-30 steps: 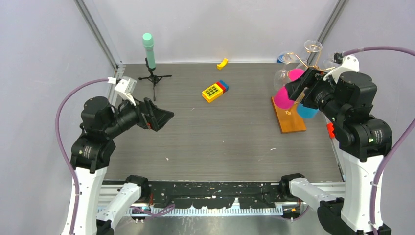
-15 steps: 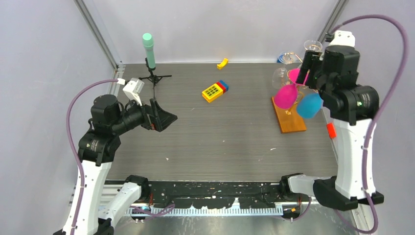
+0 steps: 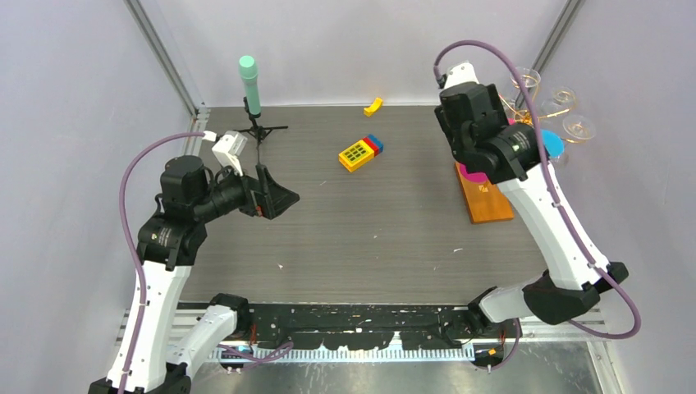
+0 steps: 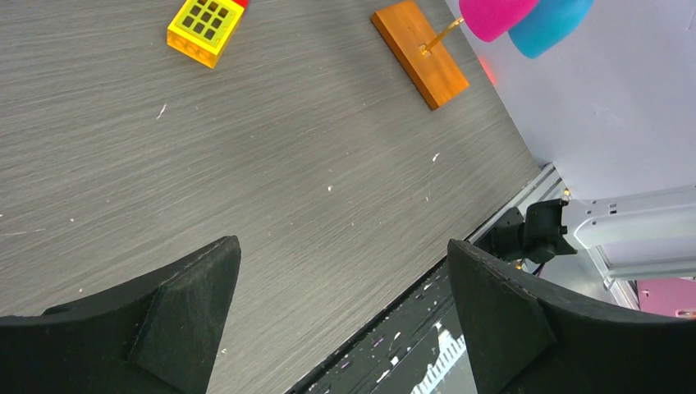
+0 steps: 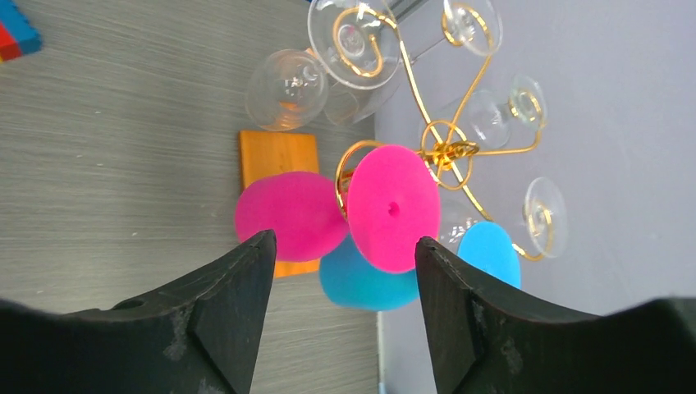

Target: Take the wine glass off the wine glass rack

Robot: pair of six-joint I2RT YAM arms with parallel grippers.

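Observation:
The wine glass rack (image 5: 450, 152) is a gold wire stand on an orange wooden base (image 5: 277, 156) at the table's right side (image 3: 486, 199). Upside down on it hang a pink wine glass (image 5: 392, 208), a blue wine glass (image 5: 489, 250) and several clear ones (image 5: 353, 33). My right gripper (image 5: 345, 242) is open and points mostly sideways at the rack from its left. The pink glass's foot lies in front of the gap between its fingers, apart from them. In the top view the right wrist (image 3: 480, 131) hides those fingers. My left gripper (image 4: 342, 245) is open and empty over the table's left side (image 3: 275, 197).
A teal microphone on a black tripod (image 3: 250, 86) stands at the back left. A yellow block with blue and red bricks (image 3: 359, 153) lies mid-table, and a small yellow piece (image 3: 373, 105) at the back edge. The right wall (image 5: 624, 123) is close behind the rack.
My right arm has swung a little down and left beside the rack, and its jaws have narrowed a little. The left arm has shifted only slightly.

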